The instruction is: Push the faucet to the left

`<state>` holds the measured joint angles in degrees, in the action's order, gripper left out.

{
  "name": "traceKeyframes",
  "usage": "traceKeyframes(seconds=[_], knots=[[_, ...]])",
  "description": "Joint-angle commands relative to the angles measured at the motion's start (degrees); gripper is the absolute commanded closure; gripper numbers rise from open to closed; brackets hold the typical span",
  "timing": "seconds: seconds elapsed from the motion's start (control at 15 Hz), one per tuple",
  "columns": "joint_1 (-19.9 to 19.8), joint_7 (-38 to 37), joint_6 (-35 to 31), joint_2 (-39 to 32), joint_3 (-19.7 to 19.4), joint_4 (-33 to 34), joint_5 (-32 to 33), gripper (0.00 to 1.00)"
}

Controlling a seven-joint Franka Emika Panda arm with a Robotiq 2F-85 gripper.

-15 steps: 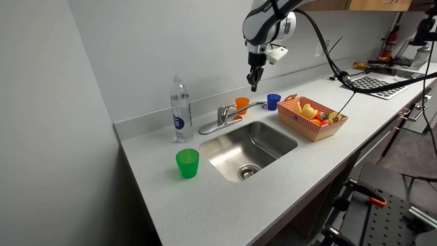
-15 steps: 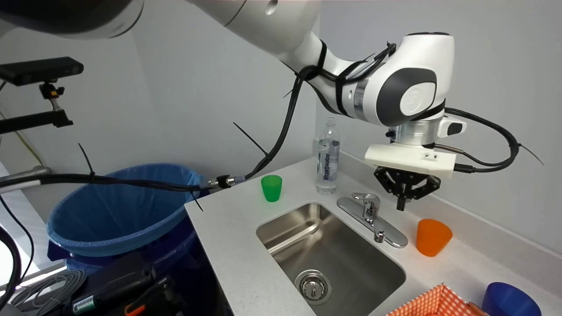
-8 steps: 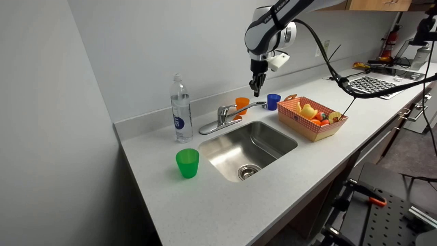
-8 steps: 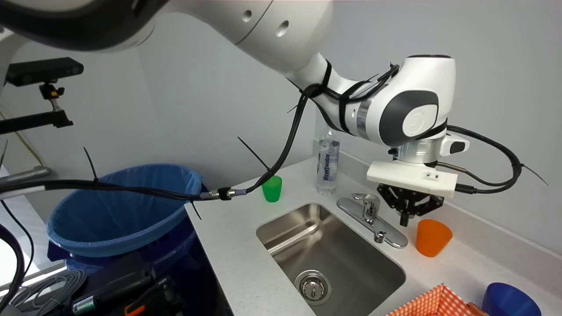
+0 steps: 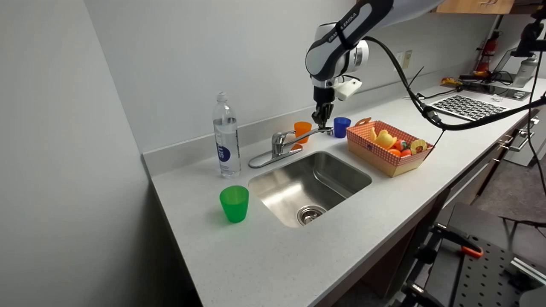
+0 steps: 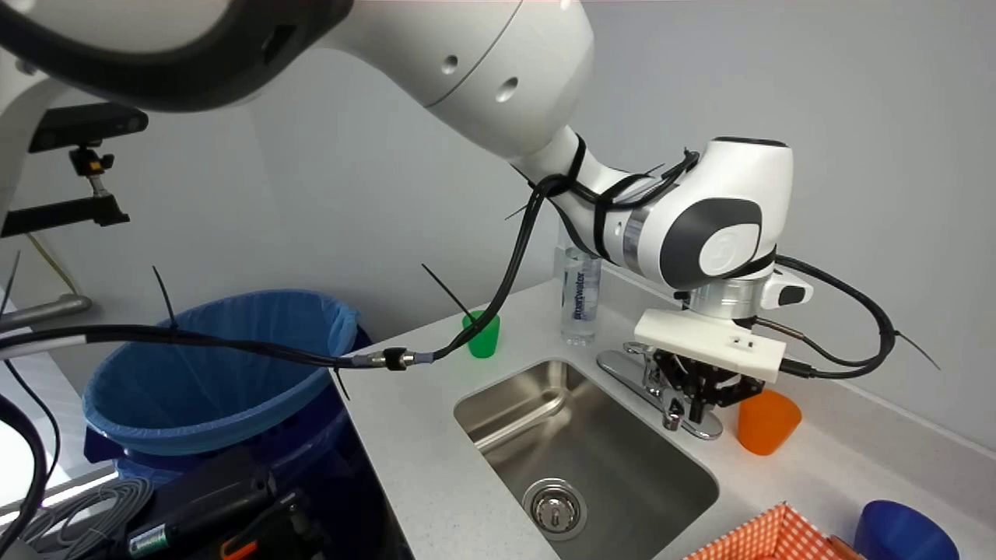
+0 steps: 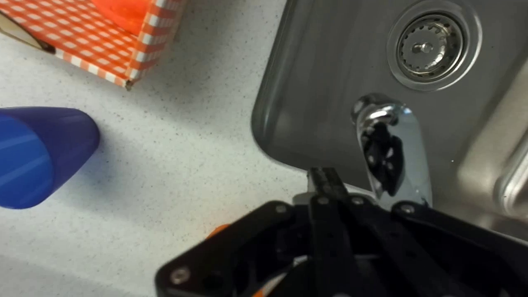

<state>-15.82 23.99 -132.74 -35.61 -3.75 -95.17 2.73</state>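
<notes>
One chrome faucet [image 5: 278, 146], one sink [image 6: 622, 482]

Green cup [image 5: 234, 204], one; orange cup [image 6: 769, 424], one; blue cup [image 5: 342, 128], one; three in all. Drain strainer [image 7: 430, 47], one. Clear plastic water bottle [image 5: 227, 143], one. Checked basket [image 5: 375, 160], one. Fruit-like pieces [image 5: 385, 139] in it, several; they overlap, so the exact tally cannot be told. Robot arm [image 6: 529, 101], one. Bin with blue liner [image 6: 226, 393], one. Red fire extinguisher [image 5: 487, 53], one. Black-and-white patterned board [image 5: 467, 106], one. Coil of grey cable [image 6: 128, 498], one.

Faucet [image 7: 398, 152] is glossy, mirror-bright chrome metal, sink [image 5: 290, 192] duller satin metal. Water bottle [image 5: 226, 143] looks clear plastic, green cup [image 5: 234, 204] translucent plastic; countertop [image 7: 185, 140] looks smooth, matt, finely speckled
</notes>
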Motion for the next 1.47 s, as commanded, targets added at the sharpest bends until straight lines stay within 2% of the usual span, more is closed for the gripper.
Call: traceKeyframes(seconds=[0.0, 0.67, 1.4], knots=[[-0.96, 2.55, 0.47, 5.10, 2.49, -5.23, -2.61, 1.00], [-0.23, 3.46, 2.43, 12.15, 2.49, -14.04, -2.89, 1.00], [0.28, 3.57, 1.15, 16.77, 3.16, -20.40, -7.74, 1.00]])
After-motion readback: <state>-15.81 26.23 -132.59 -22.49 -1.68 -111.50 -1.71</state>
